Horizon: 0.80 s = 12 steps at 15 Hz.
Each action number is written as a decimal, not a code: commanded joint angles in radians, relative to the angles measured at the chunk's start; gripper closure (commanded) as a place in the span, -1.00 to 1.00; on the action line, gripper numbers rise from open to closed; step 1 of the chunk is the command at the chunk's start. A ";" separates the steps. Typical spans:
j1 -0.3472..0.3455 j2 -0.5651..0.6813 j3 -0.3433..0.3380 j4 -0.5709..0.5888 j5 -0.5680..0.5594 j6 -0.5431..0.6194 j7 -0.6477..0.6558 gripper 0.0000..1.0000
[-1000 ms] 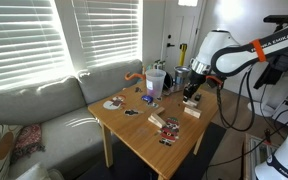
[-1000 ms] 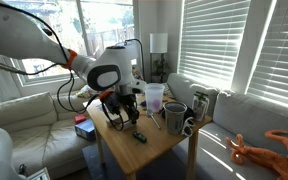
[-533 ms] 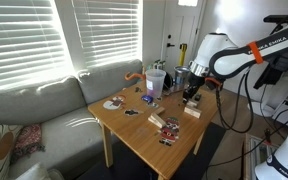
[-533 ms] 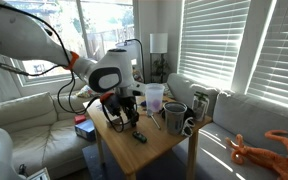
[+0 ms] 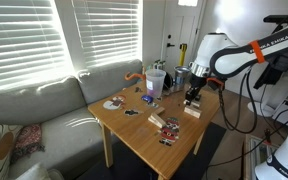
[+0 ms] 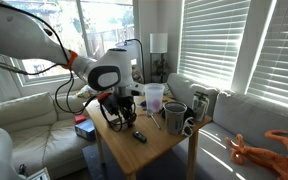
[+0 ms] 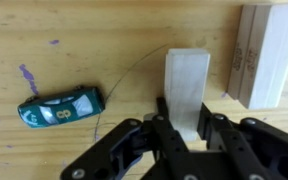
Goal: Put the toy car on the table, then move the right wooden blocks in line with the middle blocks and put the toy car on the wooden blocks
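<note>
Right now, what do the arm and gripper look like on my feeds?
The arm is white with rounded, bulky links, an orange band at one joint and white Franka Emika lettering on a dark band of the upper link. Black cables hang beside it. The gripper is black, with jointed linkage fingers.

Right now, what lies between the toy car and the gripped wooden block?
In the wrist view, only bare table crossed by a thin curved line separates the toy car from the wooden block the gripper holds.
</note>
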 commanded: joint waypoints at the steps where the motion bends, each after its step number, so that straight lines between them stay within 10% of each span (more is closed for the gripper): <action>1: 0.008 -0.057 0.012 -0.046 0.001 -0.006 -0.010 0.85; 11: 0.009 -0.106 0.014 -0.099 0.012 0.006 -0.011 0.85; 12: 0.012 -0.107 0.007 -0.098 0.024 0.008 -0.020 0.22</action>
